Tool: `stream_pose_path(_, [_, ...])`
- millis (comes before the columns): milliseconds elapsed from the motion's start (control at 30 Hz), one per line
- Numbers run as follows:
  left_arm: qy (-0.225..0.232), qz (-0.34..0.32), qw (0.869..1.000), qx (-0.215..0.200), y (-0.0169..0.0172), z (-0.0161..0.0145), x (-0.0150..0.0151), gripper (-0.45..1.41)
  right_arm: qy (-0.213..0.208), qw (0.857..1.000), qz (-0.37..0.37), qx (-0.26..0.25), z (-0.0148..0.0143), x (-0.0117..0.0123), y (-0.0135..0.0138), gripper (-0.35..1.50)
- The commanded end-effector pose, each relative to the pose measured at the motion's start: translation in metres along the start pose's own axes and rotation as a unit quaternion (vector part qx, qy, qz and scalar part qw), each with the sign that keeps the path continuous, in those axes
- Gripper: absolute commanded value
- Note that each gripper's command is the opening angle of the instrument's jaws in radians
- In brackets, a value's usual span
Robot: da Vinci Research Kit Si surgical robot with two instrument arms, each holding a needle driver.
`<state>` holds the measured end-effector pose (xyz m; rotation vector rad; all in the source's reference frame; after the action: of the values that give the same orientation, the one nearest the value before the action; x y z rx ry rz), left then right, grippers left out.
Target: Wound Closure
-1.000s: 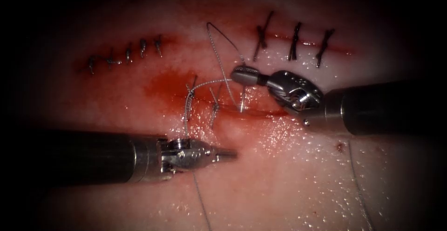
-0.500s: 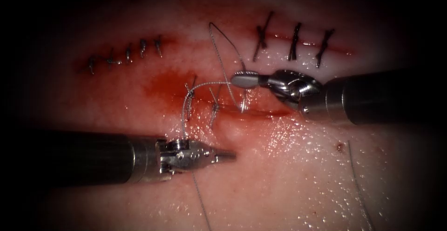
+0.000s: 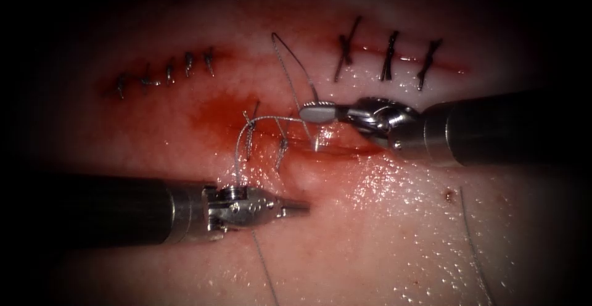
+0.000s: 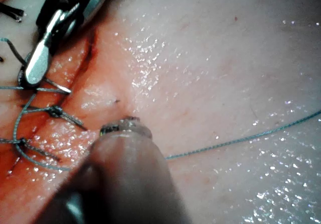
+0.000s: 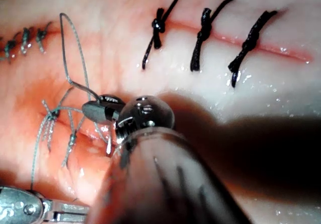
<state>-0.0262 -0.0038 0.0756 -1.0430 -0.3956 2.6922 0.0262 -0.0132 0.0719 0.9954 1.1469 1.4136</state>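
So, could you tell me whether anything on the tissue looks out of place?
Red fluid pools left of the open cut, and a loose thread loop stands up above the right end effector. The needle isn't identifiable.

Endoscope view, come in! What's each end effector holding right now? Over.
Left end effector shut, nothing seen in it; thread crosses its wrist. Right end effector shut on the thread, over the cut.

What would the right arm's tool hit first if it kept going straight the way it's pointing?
Pointing left, the right tool would probably first meet the thread stretched just beyond its tip, then the knotted stitch on the cut; depth is uncertain.
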Motion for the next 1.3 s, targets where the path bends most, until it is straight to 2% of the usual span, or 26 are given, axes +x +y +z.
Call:
stream_pose_path(33, [-0.001,0.000,1.000,-0.001,0.0005,0.0008,-0.0002,0.02,-0.004,1.000,0.002,0.004,0.0009,-0.0009,0.0001,-0.35])
stream_pose_path(367, [0.001,0.002,1.000,-0.005,0.0004,-0.0002,-0.0006,0.02,-0.037,0.998,0.033,0.038,0.0014,-0.0041,-0.0012,-0.35])
stream_pose_path(700, [-0.003,0.002,1.000,0.001,0.0000,-0.0006,-0.0008,0.02,-0.050,0.997,0.046,0.046,0.0007,-0.0071,-0.0031,-0.35])
stream_pose_path(900, [-0.002,0.002,1.000,0.001,0.0000,-0.0006,-0.0008,0.02,-0.064,0.996,0.052,0.032,0.0004,-0.0090,-0.0040,-0.35])
stream_pose_path(1067, [-0.006,0.004,1.000,0.004,-0.0001,-0.0009,-0.0006,0.02,-0.063,0.996,0.055,0.030,0.0004,-0.0093,-0.0040,-0.35])
stream_pose_path(1167, [0.008,0.050,0.999,0.008,-0.0002,-0.0014,-0.0001,0.02,-0.039,0.997,0.056,0.034,0.0003,-0.0088,-0.0038,-0.35])
stream_pose_path(1200, [0.015,0.067,0.998,0.012,-0.0002,-0.0015,0.0000,0.02,-0.015,0.998,0.059,0.033,0.0003,-0.0085,-0.0037,0.12])
stream_pose_path(1233, [0.024,0.085,0.996,0.015,-0.0002,-0.0017,0.0002,0.02,0.016,0.999,0.040,0.031,0.0002,-0.0080,-0.0035,0.79])
stream_pose_path(1267, [0.034,0.099,0.994,0.014,-0.0001,-0.0018,0.0004,0.04,0.037,0.998,0.024,0.033,0.0002,-0.0076,-0.0033,1.09])
stream_pose_path(1300, [0.043,0.113,0.993,0.011,0.0000,-0.0019,0.0005,0.05,0.056,0.998,0.014,0.033,0.0001,-0.0071,-0.0031,1.24])
